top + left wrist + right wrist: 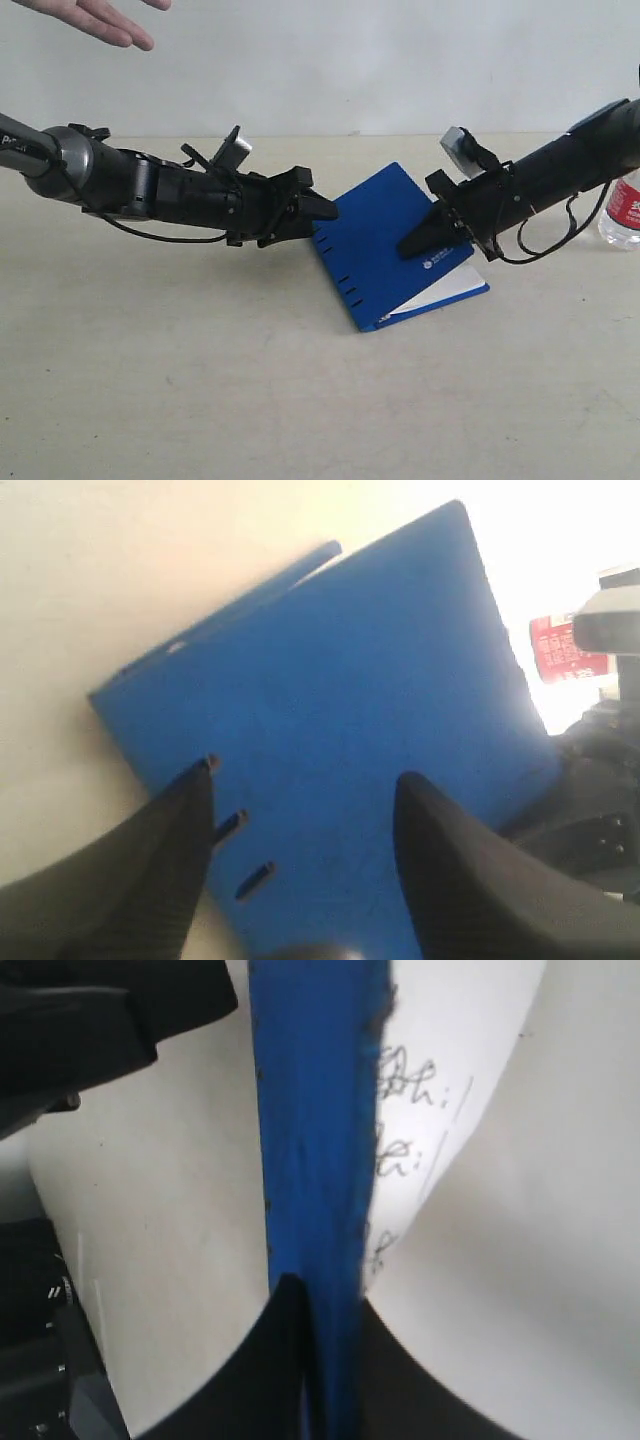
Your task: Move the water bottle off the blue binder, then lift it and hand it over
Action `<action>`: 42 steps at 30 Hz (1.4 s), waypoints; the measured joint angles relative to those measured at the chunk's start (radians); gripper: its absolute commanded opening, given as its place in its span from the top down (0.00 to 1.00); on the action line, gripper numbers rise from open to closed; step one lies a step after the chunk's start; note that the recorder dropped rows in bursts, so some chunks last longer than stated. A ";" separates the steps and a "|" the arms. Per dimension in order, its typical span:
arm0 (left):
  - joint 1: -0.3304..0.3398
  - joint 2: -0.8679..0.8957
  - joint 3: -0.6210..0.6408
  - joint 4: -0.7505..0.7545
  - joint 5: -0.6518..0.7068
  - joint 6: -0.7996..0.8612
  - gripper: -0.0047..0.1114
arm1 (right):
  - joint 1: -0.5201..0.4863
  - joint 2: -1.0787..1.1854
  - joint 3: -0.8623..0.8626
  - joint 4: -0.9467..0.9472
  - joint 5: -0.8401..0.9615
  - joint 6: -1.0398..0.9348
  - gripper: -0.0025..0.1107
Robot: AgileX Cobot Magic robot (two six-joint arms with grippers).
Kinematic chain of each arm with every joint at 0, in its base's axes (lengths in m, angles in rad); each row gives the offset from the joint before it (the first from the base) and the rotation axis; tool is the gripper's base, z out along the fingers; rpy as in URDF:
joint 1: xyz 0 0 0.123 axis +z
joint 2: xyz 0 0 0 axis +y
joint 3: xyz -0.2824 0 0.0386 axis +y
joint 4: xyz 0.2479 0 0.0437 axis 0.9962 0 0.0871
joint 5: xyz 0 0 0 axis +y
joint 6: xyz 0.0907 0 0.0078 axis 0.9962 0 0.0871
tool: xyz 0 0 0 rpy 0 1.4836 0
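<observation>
The blue binder (385,235) lies at an angle in the middle of the table, with white pages showing along its near right edge. My right gripper (418,243) is shut on it near the white logo. In the right wrist view the blue binder's thin edge (315,1110) runs between the shut jaws of the right gripper (325,1285), beside a written page. My left gripper (325,208) hangs open at the binder's left edge. In the left wrist view it (308,775) stands over the blue binder (350,680) near the spine slots. The water bottle (625,208) stands off the binder at the far right, and its red label (560,650) shows.
A person's open hand (100,18) reaches in at the top left, above the left arm. The beige table (200,380) stretches in front of both arms. A pale wall rises behind the table.
</observation>
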 measured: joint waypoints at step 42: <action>-0.007 -0.002 0.042 -0.001 0.052 -0.069 0.51 | -0.060 0.097 -0.173 -0.042 0.004 0.060 0.45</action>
